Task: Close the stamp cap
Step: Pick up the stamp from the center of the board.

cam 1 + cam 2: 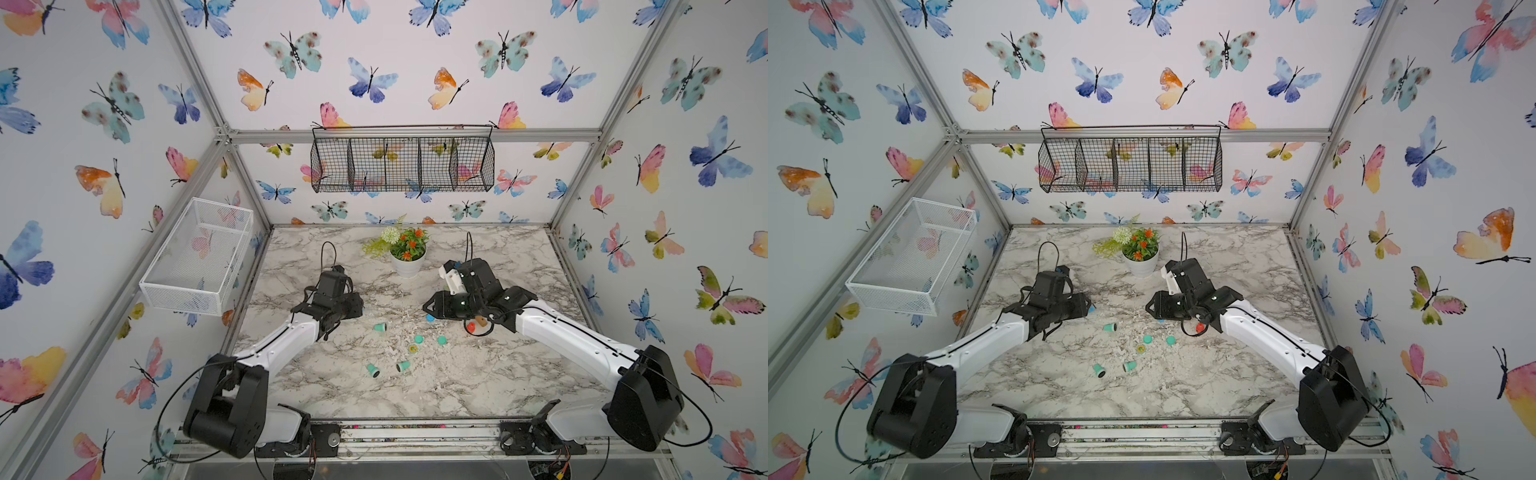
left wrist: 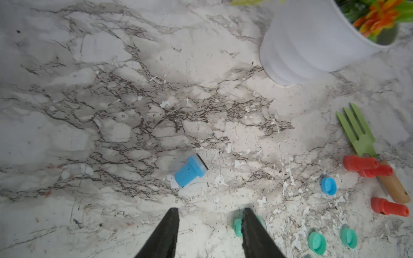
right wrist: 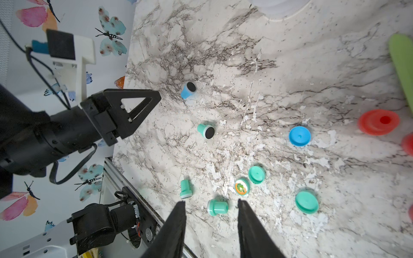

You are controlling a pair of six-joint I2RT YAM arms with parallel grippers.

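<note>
**Worktop** (image 1: 457, 386): marble-patterned, scuffed and flecked white at the middle. All loose items are laid on it.

**Blue stamp** (image 2: 190, 170): laid on its side with the black face uncovered. It is found on bare worktop ahead of the left fingers, apart from them.

**Blue cap** (image 2: 328, 185): set down loose, well apart from the blue stamp and near the red stamps.

**Left fingers** (image 2: 172, 223): spread, with nothing held between them. A teal stamp is partly hidden behind one of them in the left wrist view.

**Right fingers** (image 3: 178, 219): spread, with nothing gripped. Another teal stamp, lying on the worktop below, is seen through the gap.

**Teal stamps** (image 3: 206, 130): three are counted, all on their sides and scattered at the middle of the worktop.

**Teal caps** (image 3: 257, 174): two are counted, both loose. One is placed just beside a round picture disc (image 3: 242, 187).

**Red stamps** (image 2: 359, 163): three are counted in the left wrist view. Two are laid touching each other across the garden fork; the third is set near its handle.

**Garden fork** (image 2: 357, 134): green tines and a wooden handle, laid flat.

**Flower pot** (image 1: 408, 266): white and upright, placed at the far middle of the worktop.

**Black wire basket** (image 1: 402, 164): hung on the back wall.

**White wire basket** (image 1: 195, 257): fixed to the left wall.
</note>
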